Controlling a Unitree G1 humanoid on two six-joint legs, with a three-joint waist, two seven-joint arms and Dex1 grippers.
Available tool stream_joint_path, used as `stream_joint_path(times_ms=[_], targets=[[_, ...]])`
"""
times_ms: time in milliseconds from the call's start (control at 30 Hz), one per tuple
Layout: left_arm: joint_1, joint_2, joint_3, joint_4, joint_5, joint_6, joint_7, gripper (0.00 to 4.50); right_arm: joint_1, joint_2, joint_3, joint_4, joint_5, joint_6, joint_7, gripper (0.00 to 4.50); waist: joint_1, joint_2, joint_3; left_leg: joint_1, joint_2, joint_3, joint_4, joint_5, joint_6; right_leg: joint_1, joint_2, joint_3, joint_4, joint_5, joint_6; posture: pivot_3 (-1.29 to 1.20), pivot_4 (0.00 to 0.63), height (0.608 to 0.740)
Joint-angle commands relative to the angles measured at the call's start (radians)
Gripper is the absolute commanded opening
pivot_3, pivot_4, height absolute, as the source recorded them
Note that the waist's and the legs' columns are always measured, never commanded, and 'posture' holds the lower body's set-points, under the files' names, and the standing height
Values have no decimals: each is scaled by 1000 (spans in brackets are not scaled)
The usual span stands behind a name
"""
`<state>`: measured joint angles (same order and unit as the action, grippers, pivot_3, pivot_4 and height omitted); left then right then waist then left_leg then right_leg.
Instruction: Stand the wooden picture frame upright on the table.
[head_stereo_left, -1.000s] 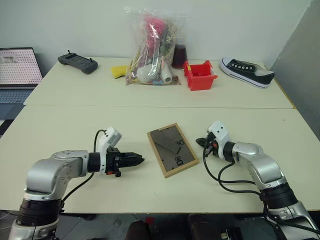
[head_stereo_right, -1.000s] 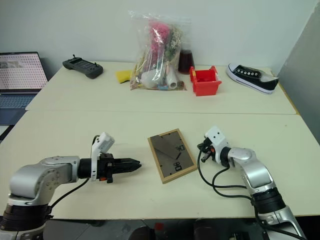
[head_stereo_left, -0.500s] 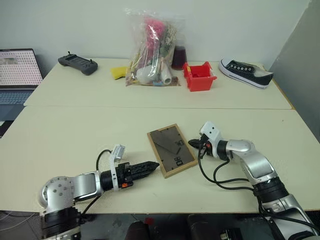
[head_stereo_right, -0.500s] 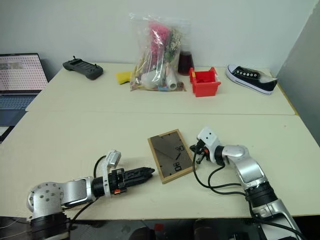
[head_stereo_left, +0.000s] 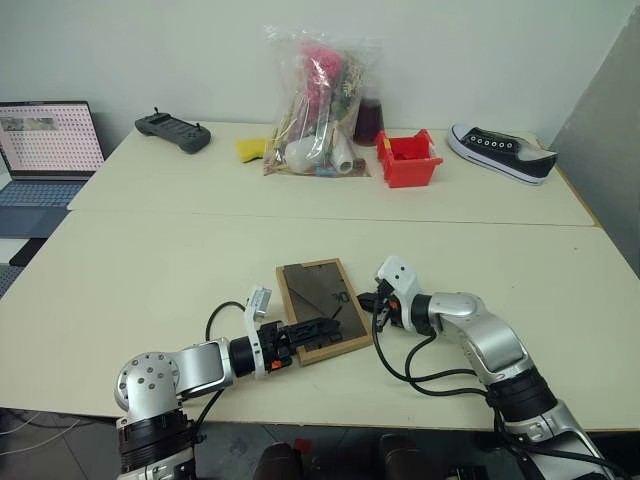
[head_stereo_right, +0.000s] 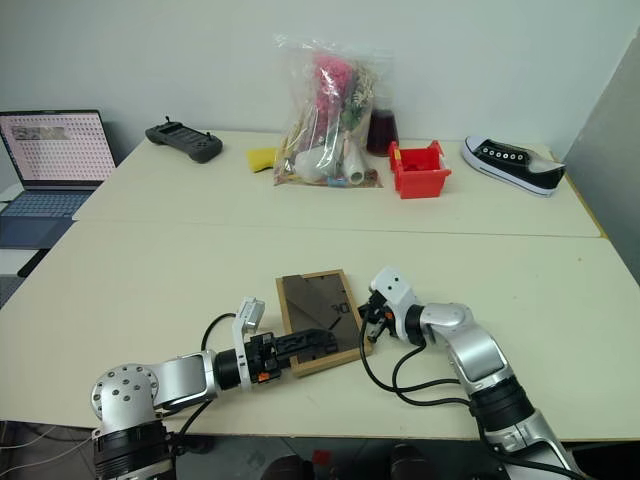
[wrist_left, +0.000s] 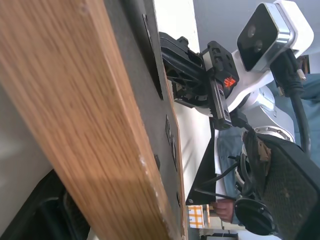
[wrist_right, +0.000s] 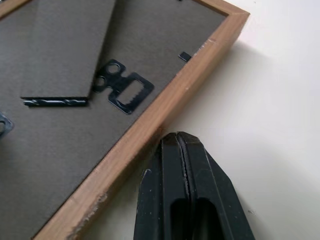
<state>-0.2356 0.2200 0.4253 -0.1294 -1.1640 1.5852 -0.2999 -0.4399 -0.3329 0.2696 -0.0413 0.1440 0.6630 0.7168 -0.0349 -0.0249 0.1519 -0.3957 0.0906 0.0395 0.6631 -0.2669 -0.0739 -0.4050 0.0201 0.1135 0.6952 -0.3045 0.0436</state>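
Near edge of the desk (head_stereo_left: 120, 290): the left end effector (head_stereo_left: 318, 329) lies low over the surface, its black fingers spread open, one finger (head_stereo_left: 312, 325) resting across the near edge of the wooden picture frame (head_stereo_left: 318, 292); in the left wrist view the tan wood border (wrist_left: 85, 120) runs close past the camera. Whether a lower finger sits beneath the frame cannot be told.

The frame lies back-side up near the middle of the front desk, its dark backing panel and stand flap (wrist_right: 65, 45) facing upward, not standing. A small metal hanger (wrist_right: 122, 92) is fixed to the backing beside the flap.

Right of the frame: the right end effector (wrist_right: 180, 150) has its fingers pressed together, closed on nothing, with the tip just beside the frame's right-hand border.

Far desk, from the robot's left to right: an open laptop (head_stereo_left: 45, 150), a dark handheld controller (head_stereo_left: 172, 130), a yellow object (head_stereo_left: 250, 148), a clear bag of mixed items (head_stereo_left: 320, 105), a red plastic bin (head_stereo_left: 408, 160) and a black-and-white sneaker (head_stereo_left: 502, 150).
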Motion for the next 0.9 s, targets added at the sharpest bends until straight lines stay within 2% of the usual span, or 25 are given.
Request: stream_joint_path(times_ms=[33, 67, 400, 433, 567, 667, 767, 900], targets=[[15, 18, -26, -3, -2, 18, -7, 3577, 1, -1, -38, -34, 21, 2, -15, 0, 0, 0, 0, 0, 0, 0, 0, 0, 0, 0, 0, 0, 0, 0, 0, 0, 150, 740], [17, 30, -31, -5, -3, 19, -15, 3487, 2, 1, -39, -34, 20, 2, -18, 0, 0, 0, 0, -1, 0, -1, 0, 0, 0, 0, 0, 0, 0, 0, 0, 0, 150, 740], [-13, 84, -21, -15, -30, 10, -44, 1446, -6, -12, -86, -52, 26, -12, -49, 0, 0, 0, 0, -3, 0, -4, 0, 0, 0, -1, 0, -4, -2, 0, 0, 0, 150, 740], [-25, 88, -20, -12, -31, 7, -43, 1303, -12, -20, -100, -57, 32, -12, -46, 0, 0, 0, 0, -4, 0, -4, 0, 0, 0, -1, 0, -5, -2, 0, 0, 0, 150, 740], [-99, 158, -62, -20, -1, -19, -82, 1284, -53, -59, -197, -101, 127, 53, -2, 0, 2, 0, 1, -5, 0, -6, 0, 0, 0, -1, 0, -7, -2, 0, 0, 0, 150, 740], [-193, 248, -90, 11, -18, -15, -172, 1284, -113, -114, -268, -127, 267, 145, 103, 445, 2, 0, 3, -5, 0, -7, 0, 0, 0, -1, 0, -8, -2, 0, 0, 0, 150, 740], [-274, 350, -155, 48, 14, -51, -292, 1284, -175, -176, -302, -136, 410, 234, 235, 1198, 2, 0, 4, -6, 0, -9, -1, 0, 0, -1, 0, -10, -4, 0, -1, 0, 150, 740], [-339, 453, -273, 82, 100, -156, -452, 1284, -276, -176, -306, -108, 518, 304, 293, 2045, -2, 1, 6, -6, 1, -10, -3, 0, 0, -1, 1, -12, -6, -2, -3, 0, 150, 740]])
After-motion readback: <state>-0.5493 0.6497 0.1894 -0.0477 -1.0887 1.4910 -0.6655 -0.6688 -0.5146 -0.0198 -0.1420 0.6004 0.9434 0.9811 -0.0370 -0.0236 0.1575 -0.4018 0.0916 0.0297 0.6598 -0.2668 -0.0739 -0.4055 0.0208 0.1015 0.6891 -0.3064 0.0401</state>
